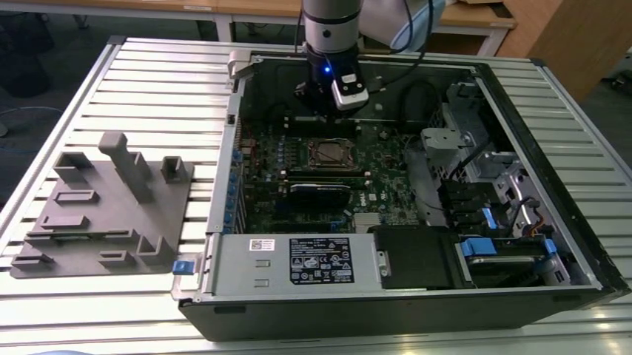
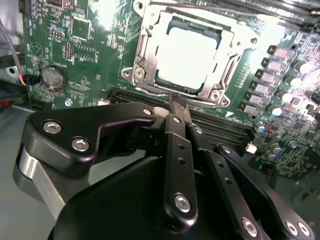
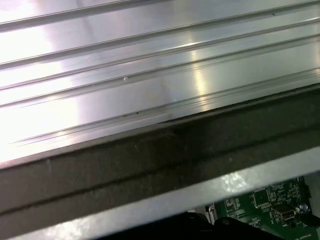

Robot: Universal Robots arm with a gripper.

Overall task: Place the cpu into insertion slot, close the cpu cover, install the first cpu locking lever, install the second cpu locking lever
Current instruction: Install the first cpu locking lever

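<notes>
The cpu (image 2: pixel 187 52) lies flat in the insertion slot (image 1: pixel 331 153), its pale metal top glaring under the light. The cpu cover (image 2: pixel 146 47) is folded down around it as a silvery frame, and the chip shows through the cut-out. My gripper (image 2: pixel 178 101) hovers just off one edge of the socket, above the long memory slots, with its black fingers pressed together and nothing between them. In the exterior view the gripper (image 1: pixel 329 111) hangs over the far part of the motherboard, just beyond the socket. I cannot make out how the locking levers stand.
The open computer case (image 1: pixel 222 222) lies on a slatted metal table (image 3: pixel 150 75). A grey fixture block (image 1: pixel 109 207) stands at the exterior view's left. The power supply (image 1: pixel 296 259), drive bays (image 1: pixel 493 244) and a coin battery (image 2: pixel 53 77) surround the board.
</notes>
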